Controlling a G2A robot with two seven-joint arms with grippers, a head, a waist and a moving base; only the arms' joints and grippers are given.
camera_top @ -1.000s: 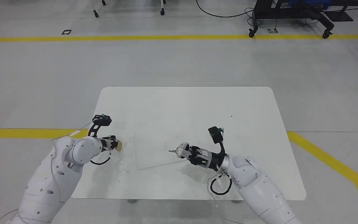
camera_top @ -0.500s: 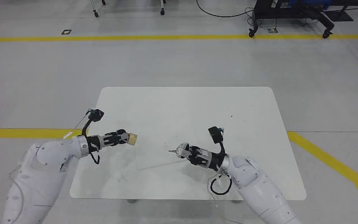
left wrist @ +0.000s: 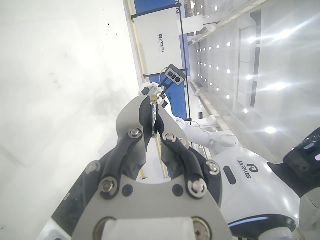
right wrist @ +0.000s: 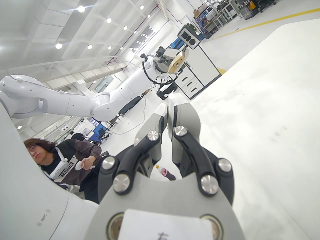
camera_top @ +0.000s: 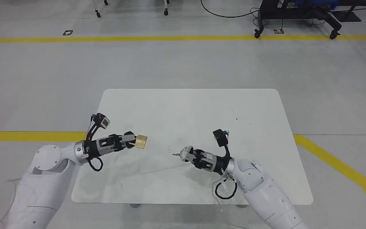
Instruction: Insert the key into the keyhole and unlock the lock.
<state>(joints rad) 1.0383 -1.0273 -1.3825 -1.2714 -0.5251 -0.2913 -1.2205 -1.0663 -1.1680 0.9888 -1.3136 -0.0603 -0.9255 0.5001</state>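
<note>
White table [camera_top: 229, 109]; one padlock [camera_top: 142, 141] tight in left gripper [camera_top: 135, 140]; one key [camera_top: 175, 154] tight in right gripper [camera_top: 184, 153]

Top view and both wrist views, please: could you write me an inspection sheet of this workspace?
Surface: white table, with a few dark specks.
Job's things: brass lock held in the air over the table's left part, keyhole turned towards the other arm; key held near the middle front, pointing at the lock, with a gap between them, not yet inserted.
Clutter: nothing seen.
Grippers: left gripper, jaws shut on the lock's shackle; right gripper, jaws shut on the key.
Cables: black wrist cable looped at the right arm, a similar loop at the left; floor cable beyond the table.
Surroundings: grey floor with yellow lines; wheeled cart at the far right.
</note>
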